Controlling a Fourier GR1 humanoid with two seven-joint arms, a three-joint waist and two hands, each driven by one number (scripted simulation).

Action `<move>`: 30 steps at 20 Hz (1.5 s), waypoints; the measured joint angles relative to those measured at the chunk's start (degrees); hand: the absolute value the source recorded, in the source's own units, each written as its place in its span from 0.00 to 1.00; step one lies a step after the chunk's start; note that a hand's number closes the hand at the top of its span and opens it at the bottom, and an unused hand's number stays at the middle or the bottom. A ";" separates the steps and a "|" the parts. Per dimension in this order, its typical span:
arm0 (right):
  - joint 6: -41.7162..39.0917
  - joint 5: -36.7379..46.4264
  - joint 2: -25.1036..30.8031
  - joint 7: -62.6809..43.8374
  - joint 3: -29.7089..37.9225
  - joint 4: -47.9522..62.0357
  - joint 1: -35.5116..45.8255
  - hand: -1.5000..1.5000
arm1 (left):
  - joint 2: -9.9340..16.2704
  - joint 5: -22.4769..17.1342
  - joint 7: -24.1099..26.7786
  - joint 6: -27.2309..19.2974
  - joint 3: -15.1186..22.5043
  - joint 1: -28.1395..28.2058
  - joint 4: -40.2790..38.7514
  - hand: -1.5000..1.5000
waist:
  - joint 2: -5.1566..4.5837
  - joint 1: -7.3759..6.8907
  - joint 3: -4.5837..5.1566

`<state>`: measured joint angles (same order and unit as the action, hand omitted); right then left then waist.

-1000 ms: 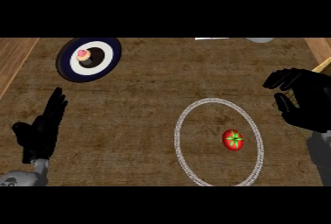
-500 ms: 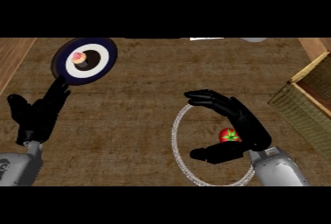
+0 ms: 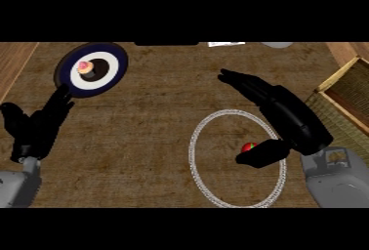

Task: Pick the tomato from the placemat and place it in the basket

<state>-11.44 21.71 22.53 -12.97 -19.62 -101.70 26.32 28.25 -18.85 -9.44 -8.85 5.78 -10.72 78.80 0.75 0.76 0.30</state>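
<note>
A small red tomato [image 3: 249, 146] with a green top lies inside the round placemat [image 3: 209, 189], a brown mat with a pale rim, right of centre. My right hand [image 3: 288, 114] hovers over the mat's right half, fingers stretched toward the upper left, thumb [image 3: 261, 153] just below and right of the tomato and partly hiding it. The hand is open and holds nothing. The woven basket [image 3: 344, 90] stands at the right edge. My left hand [image 3: 37, 126] rests open at the left edge, fingers up.
A dark blue plate [image 3: 108, 61] with a white ring around a dark centre and a small pink pastry sits at the upper left, just above my left fingertips. A white sheet and a grey object lie at the counter's far edge. A wooden strip runs down the left side.
My right hand has come in from the right edge to over the placemat, its thumb now beside the tomato. The view shifted, so the basket shows more. The left hand stays open.
</note>
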 measured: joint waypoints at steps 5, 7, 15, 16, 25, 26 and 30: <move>-9.36 0.29 5.56 -16.11 3.91 -2.31 8.07 0.00 | -0.38 0.22 0.12 0.11 -0.30 -0.13 -0.37 0.50 | -0.14 -0.04 -0.05; -15.08 -3.30 7.36 -20.57 5.86 -2.58 10.88 0.00 | -1.15 0.82 0.76 -0.06 -0.04 -0.36 -1.02 0.50 | -0.25 -0.06 -0.09; -32.10 -21.75 13.64 -28.97 13.83 -2.30 11.97 0.00 | -1.33 0.90 0.23 1.18 -1.36 -0.34 -0.77 0.50 | -0.45 -0.17 -0.22; -33.42 -24.15 14.76 -28.70 15.58 -2.11 11.46 0.00 | -1.16 0.78 0.37 1.66 -1.79 -0.38 -0.97 0.50 | -0.48 -0.15 -0.23; -35.17 -29.57 14.91 -22.41 26.51 -8.57 -1.41 0.00 | -2.45 2.53 0.37 2.95 -3.33 -0.67 -1.36 0.50 | -0.64 -0.21 -0.32; -35.10 -28.89 14.19 -21.22 27.23 -9.55 -3.23 0.00 | -2.71 2.79 0.51 3.03 -3.43 -0.18 -1.05 0.50 | -0.64 -0.28 -0.33; -34.80 -21.44 10.72 -12.51 27.95 -10.75 -10.47 0.00 | -3.93 4.08 -0.17 2.72 -3.59 -0.86 -1.10 0.50 | -0.74 -0.44 -0.35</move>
<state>-46.25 0.27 33.25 -25.48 8.33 -112.44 15.85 24.32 -14.77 -9.61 -6.13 2.19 -11.58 77.70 0.01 0.32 -0.05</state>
